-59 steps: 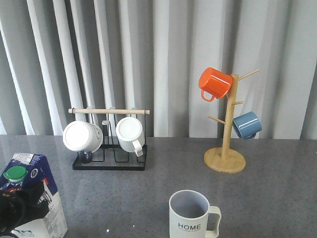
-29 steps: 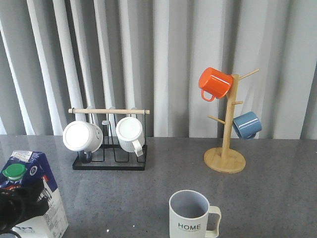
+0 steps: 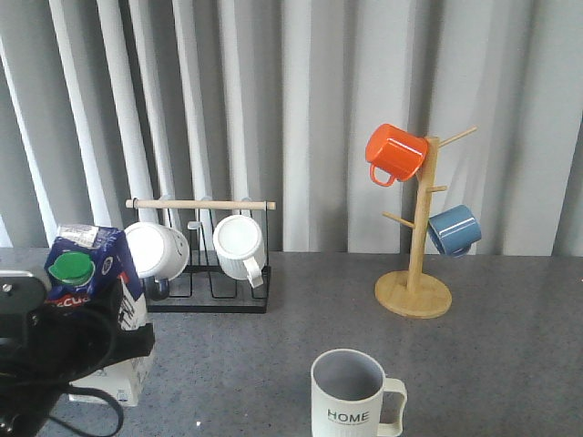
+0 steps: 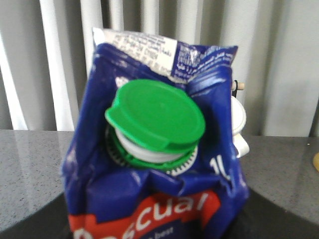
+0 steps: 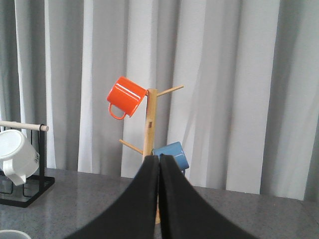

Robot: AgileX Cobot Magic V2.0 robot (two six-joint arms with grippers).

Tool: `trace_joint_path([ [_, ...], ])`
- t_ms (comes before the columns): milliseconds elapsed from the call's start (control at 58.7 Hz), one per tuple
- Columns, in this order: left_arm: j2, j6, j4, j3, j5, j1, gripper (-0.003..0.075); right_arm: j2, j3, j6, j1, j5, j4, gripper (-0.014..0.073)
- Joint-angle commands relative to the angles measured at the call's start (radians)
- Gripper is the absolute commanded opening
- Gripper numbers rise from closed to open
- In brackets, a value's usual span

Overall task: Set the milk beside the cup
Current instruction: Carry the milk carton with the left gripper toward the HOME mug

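Observation:
The milk point(image 3: 91, 273), a dark-blue and white carton with a green round cap, is held tilted above the table at the front left; its cap and red label fill the left wrist view point(image 4: 154, 164). My left gripper point(image 3: 64, 350) is shut on the carton's lower part; its dark body is in front of it in the front view. The cup point(image 3: 351, 396), off-white with "HOME" in black and a grey inside, stands at the front centre, handle to the right, well apart from the carton. My right gripper point(image 5: 159, 159) is shut and empty, out of the front view.
A black wire rack point(image 3: 202, 296) with a wooden bar holds two white mugs point(image 3: 239, 248) behind the carton. A wooden mug tree point(image 3: 415, 291) at the back right carries an orange mug point(image 3: 394, 153) and a blue mug point(image 3: 454, 229). Grey curtains hang behind the table.
The milk carton has been lifted off the table and moved up and to the right with my left gripper. The cup has not moved.

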Motion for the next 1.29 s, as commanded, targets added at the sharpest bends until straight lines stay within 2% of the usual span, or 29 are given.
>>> trace_joint_path([
  [0,0.007,0.187,-0.172,-0.099,-0.083,-0.067,-0.0007,-0.001,-0.026,-0.004,-0.005,-0.069,-0.006,-0.0008],
  [153,0.083,0.207,-0.224,-0.183,-0.103,-0.142,-0.0007,-0.001,-0.026,-0.004,-0.005,-0.069,-0.006,-0.0008],
  [460,0.249,0.122,-0.333,-0.299,-0.238,-0.298,-0.0007,-0.001,-0.026,-0.004,-0.005,-0.069,-0.006,-0.0008],
  [852,0.352,0.046,-0.362,-0.321,-0.261,-0.372,-0.0007,-0.001,-0.026,-0.004,-0.005,-0.069,-0.006,-0.0008],
  [1278,0.369,0.056,-0.349,-0.319,-0.269,-0.4,-0.0007,-0.001,-0.026,-0.004,-0.005,-0.069,-0.006,-0.0008],
])
